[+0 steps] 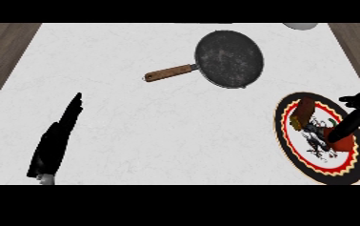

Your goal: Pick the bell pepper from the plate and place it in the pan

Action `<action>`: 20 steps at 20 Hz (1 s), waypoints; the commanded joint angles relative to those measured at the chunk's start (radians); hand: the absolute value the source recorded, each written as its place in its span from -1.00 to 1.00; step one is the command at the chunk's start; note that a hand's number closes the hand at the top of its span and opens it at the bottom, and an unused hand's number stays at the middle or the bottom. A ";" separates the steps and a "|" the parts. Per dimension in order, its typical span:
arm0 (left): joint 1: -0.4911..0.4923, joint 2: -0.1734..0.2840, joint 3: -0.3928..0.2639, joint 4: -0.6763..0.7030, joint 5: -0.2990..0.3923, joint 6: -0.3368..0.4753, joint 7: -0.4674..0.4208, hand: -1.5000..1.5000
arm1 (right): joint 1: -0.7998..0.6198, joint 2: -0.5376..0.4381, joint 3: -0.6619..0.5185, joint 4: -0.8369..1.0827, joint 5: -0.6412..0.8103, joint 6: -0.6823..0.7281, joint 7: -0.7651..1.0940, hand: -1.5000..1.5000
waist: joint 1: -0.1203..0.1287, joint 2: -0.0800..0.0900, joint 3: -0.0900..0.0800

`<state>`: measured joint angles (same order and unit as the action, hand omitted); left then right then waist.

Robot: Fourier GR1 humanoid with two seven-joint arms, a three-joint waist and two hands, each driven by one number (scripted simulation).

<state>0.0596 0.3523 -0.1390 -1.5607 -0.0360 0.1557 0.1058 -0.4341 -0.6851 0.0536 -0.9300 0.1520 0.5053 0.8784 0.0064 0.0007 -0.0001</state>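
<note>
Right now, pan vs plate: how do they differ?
The pan is plain dark grey with a brown wooden handle; the plate has a black, red and yellow patterned rim and no handle. The pan lies empty at upper centre; the plate, at the right edge, carries the bell pepper, with the right hand over it. Both are round and lie flat on the counter.

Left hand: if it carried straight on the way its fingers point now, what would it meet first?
The left hand points up and slightly right across bare counter. That line looks free to the far edge, passing left of the pan and its wooden handle; height above the counter is unclear.
</note>
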 commanded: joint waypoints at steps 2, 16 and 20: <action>-0.005 -0.008 0.037 -0.011 -0.012 -0.037 0.035 0.00 | 0.075 0.045 -0.020 -0.097 0.027 -0.001 0.079 -1.00 | -0.007 -0.002 0.000; 0.082 -0.057 0.072 -0.060 -0.058 -0.104 -0.021 0.00 | 0.040 0.129 -0.085 0.079 0.194 -0.119 -0.148 1.00 | 0.004 0.000 0.001; -0.002 -0.085 0.089 -0.034 -0.091 -0.081 0.028 0.00 | 0.020 0.163 -0.118 0.121 0.186 -0.122 -0.136 1.00 | 0.000 0.001 0.000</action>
<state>0.0947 0.2875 -0.0609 -1.6114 -0.1059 0.0661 0.1208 -0.3766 -0.5682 -0.0447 -0.8810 0.3284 0.4099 0.7724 0.0027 -0.0040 -0.0088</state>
